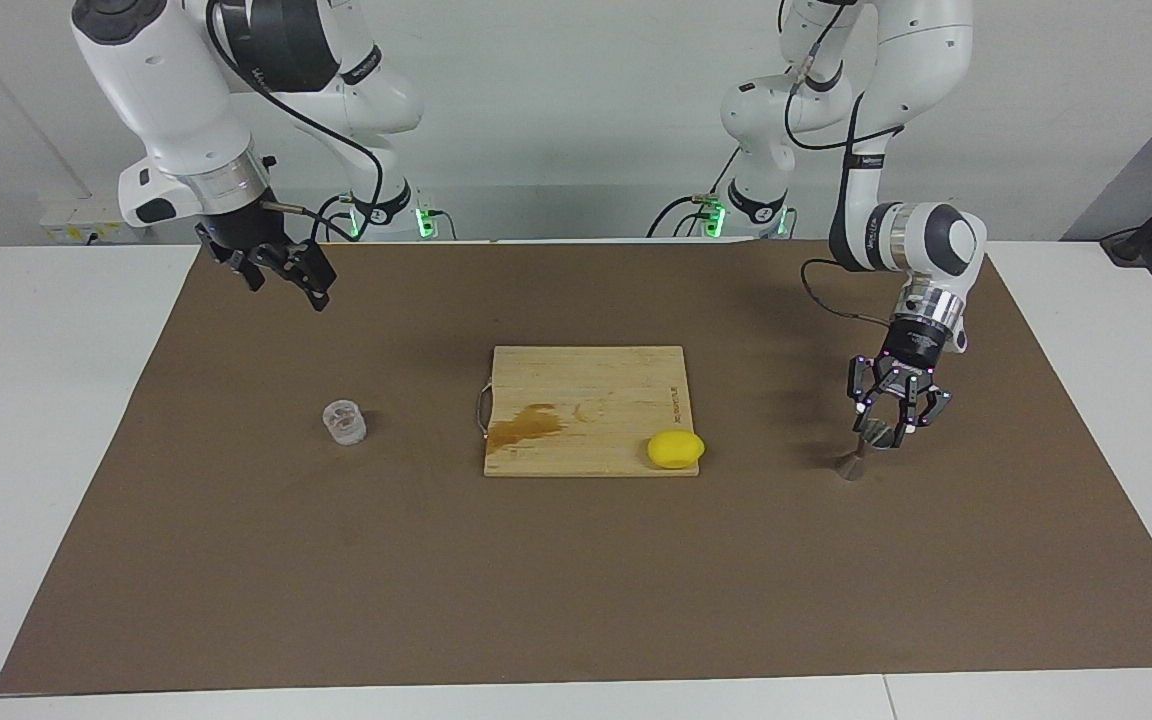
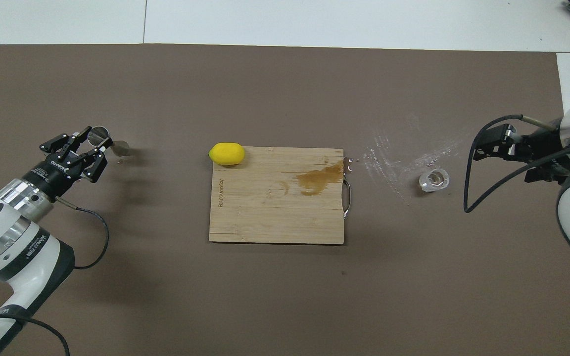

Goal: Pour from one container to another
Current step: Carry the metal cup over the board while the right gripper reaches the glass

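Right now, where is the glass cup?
The glass cup stands on the brown mat toward the right arm's end, beside the cutting board.
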{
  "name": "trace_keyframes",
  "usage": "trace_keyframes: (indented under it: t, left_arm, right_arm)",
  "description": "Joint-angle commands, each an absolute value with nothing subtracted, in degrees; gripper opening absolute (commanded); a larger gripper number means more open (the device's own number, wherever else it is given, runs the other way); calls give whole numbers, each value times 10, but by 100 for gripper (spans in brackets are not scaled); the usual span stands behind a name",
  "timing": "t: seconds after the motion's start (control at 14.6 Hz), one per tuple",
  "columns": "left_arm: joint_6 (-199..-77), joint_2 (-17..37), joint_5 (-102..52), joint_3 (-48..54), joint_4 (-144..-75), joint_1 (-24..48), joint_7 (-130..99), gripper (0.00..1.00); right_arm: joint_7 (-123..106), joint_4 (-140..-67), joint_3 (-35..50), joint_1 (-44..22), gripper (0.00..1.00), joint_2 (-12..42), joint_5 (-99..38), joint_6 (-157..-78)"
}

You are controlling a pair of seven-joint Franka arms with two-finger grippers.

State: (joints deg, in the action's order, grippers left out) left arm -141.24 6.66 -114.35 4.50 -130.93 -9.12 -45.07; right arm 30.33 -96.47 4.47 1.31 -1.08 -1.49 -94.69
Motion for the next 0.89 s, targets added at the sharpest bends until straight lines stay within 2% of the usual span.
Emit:
trace_keyframes:
  t: [0.0, 0.34, 0.48, 0.68, 0.82]
  left_arm:
    - [-1422, 81, -1159, 43, -1298, -88, -419, 0]
    - [-1342, 58, -1152, 60, -1288, -69, -438, 0]
    - [-1346, 41, -1151, 92, -1273, -55, -509, 0]
    - [-1396, 33, -1151, 177, -1243, -34, -564, 0]
    - [-1463, 44, -1152, 202, -1212, 23, -564, 0]
  right_arm:
    - [381, -983, 47, 27, 100, -15, -42, -946]
    - [609, -1003, 47, 69, 100, 4, -138, -964]
    - [692, -1026, 47, 92, 100, 4, -185, -1000]
    - [718, -1073, 47, 142, 100, 4, -280, -1024]
    - [717, -1099, 47, 170, 100, 8, -328, -1042]
